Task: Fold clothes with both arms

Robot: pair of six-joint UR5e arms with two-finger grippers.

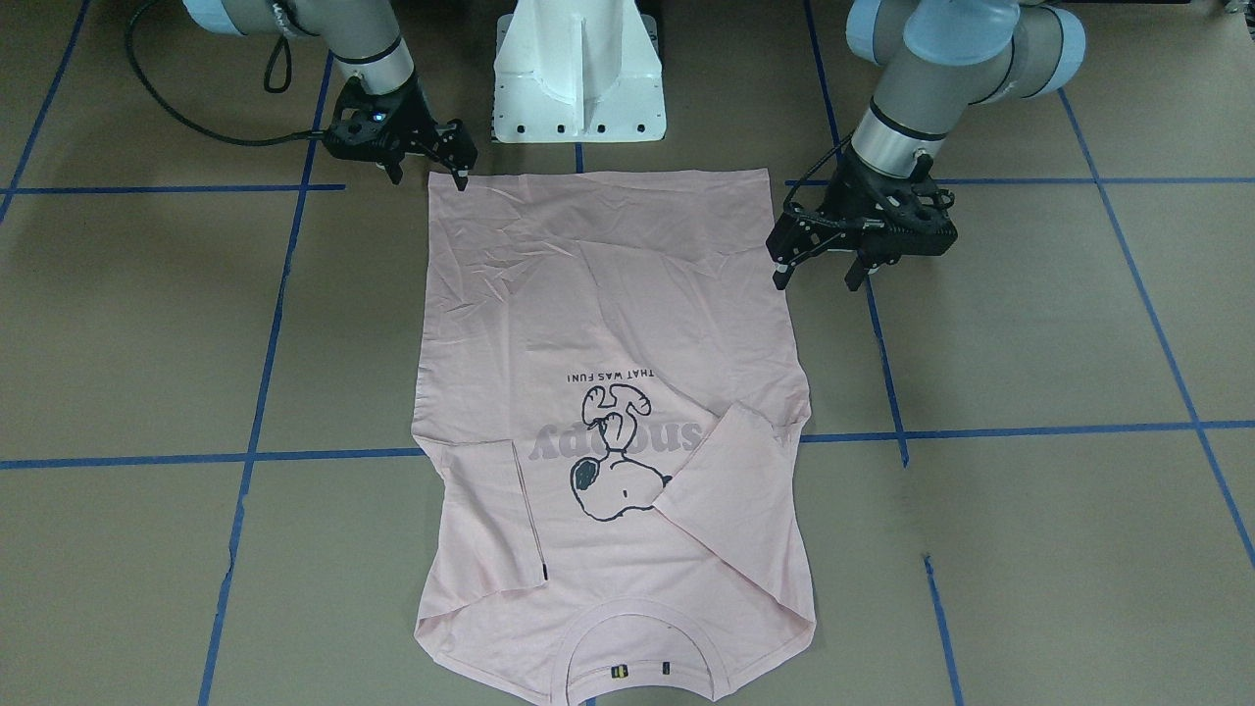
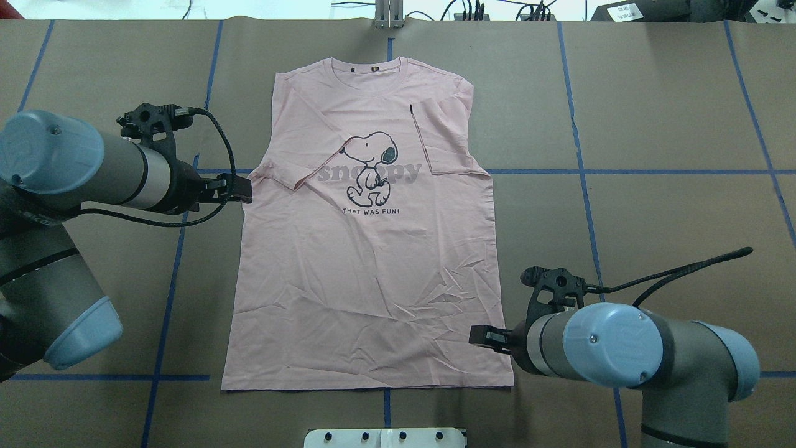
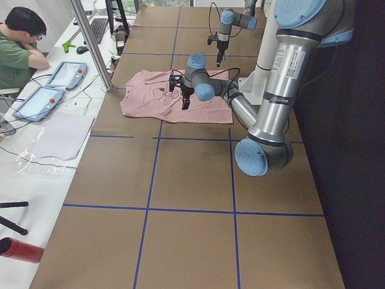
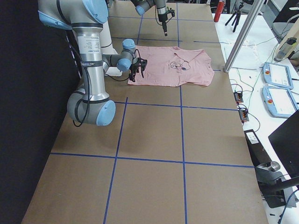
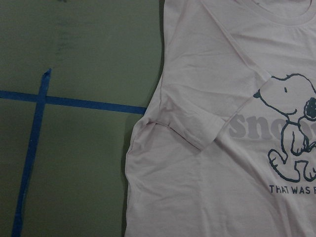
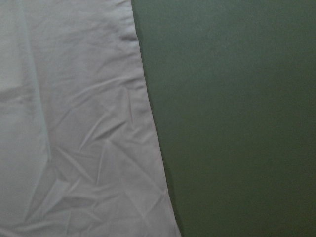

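- I am worrying most about the grab. The left gripper [image 1: 819,267] is hanging by the shirt's side edge, up near the armpit, while the right gripper [image 1: 428,175] is hanging over the bottom corner on the other side. If they pull from such different spots, I think the shirt may be going crooked.
- Both grippers are holding their fingers apart, with nothing between them. No fingertip is touching the cloth.
- If the fingers are pinching only the top layer, the back layer may be staying on the table [image 2: 653,205] and the fold may be coming out messy.
- The two sleeves are only lying loose on top. A quick lift may be making them slide out again.
- The T-shirt [image 2: 367,274] is lying flat in the middle of the table, picture side up. Its collar [image 2: 373,65] is pointing away from the robot and its hem [image 2: 367,386] is lying near the white base [image 1: 578,78].
- It is pale pink, with the dog drawing [image 2: 370,165] on the chest. The left sleeve [image 2: 298,149] is lying slanted across the chest and hiding part of the grey letters. The right sleeve [image 2: 444,137] is lying straighter.
- Small wrinkles [image 2: 448,286] are showing on the lower half. A fold may be pressing them in.
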